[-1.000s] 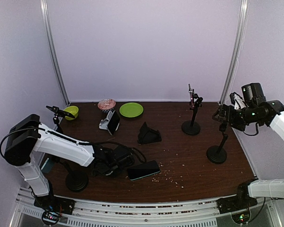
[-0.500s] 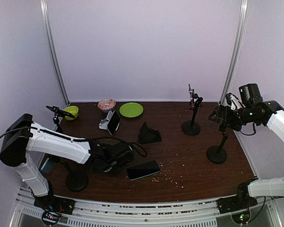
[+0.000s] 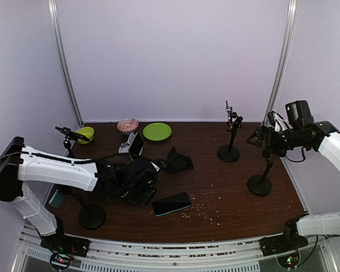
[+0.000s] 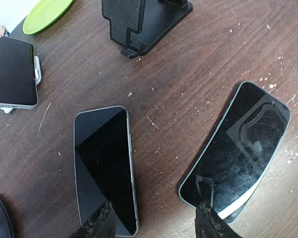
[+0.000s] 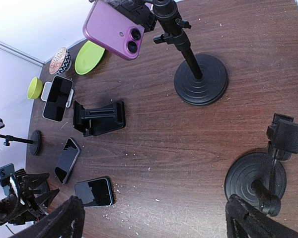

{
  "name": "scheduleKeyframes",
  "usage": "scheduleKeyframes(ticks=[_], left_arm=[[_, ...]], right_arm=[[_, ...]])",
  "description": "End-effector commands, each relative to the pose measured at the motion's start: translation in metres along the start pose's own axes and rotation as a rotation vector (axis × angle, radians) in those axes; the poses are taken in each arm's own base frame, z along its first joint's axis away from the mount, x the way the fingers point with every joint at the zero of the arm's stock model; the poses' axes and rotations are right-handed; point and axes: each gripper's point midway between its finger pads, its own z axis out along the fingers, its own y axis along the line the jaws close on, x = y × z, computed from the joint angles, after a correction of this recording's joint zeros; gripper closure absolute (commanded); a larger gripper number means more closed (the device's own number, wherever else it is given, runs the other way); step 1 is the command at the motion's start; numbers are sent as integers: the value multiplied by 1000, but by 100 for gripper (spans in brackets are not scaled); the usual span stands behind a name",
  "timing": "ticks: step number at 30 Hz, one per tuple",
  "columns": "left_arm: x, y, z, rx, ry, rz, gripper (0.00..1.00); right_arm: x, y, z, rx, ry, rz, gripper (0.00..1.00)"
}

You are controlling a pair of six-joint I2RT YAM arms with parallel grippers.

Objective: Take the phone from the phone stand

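From where I stand, the phone lies flat and face up on the surface, near its front edge among pale crumbs. It is in front of the black phone stand and well apart from it. A second phone lies flat just to its left. Open brown wood runs from there to the tripod stand on the right, whose clamp holds a purple phone. Further back a white holder props another phone beside a green plate. The left arm reaches low across the front. The left gripper is part open over the gap between the two flat phones. The right gripper, wide apart, hangs high by the right edge.
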Motion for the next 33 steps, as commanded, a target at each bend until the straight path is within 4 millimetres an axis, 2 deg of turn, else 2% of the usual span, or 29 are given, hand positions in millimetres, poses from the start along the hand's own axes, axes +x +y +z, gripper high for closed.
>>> scheduleKeyframes(ticks=[1, 8, 10, 11, 12, 15, 18, 22, 25, 29, 31, 32, 33], left_arm=[[-45, -1, -28, 90, -125, -149, 43], [-69, 37, -74, 50, -188, -183, 39], [-77, 43, -86, 59, -252, -166, 31], [-80, 46, -91, 51, -289, -164, 14], [-84, 50, -94, 38, -323, -173, 4], [-96, 52, -92, 67, -417, -160, 2], [-122, 59, -95, 82, -464, -185, 2], [-156, 48, -87, 81, -450, -139, 2], [-188, 45, -75, 56, -440, -226, 8], [-236, 1, -63, 140, -501, -304, 10], [-274, -25, -70, 185, -586, -293, 11], [-283, -36, -58, 171, -598, -280, 12], [-296, -38, -57, 154, -626, -290, 13]], right_arm=[[-4, 6, 0, -37, -11, -18, 1], [0, 22, 2, -105, -2, -31, 0], [2, 28, 2, -119, 2, -46, 1], [4, 31, 2, -127, 3, -53, 0], [5, 33, 2, -134, 3, -59, 1], [7, 37, 0, -138, -4, -74, 1], [5, 33, -6, -102, -25, -78, 0], [0, 25, -12, -41, -50, -69, 1], [-14, 24, -15, -6, -84, -38, 0], [-41, 28, -20, 21, -147, -30, 0], [-52, 24, -20, 52, -181, -17, 0], [-55, 21, -20, 66, -193, -5, 1], [-58, 20, -20, 68, -195, 7, 0]])
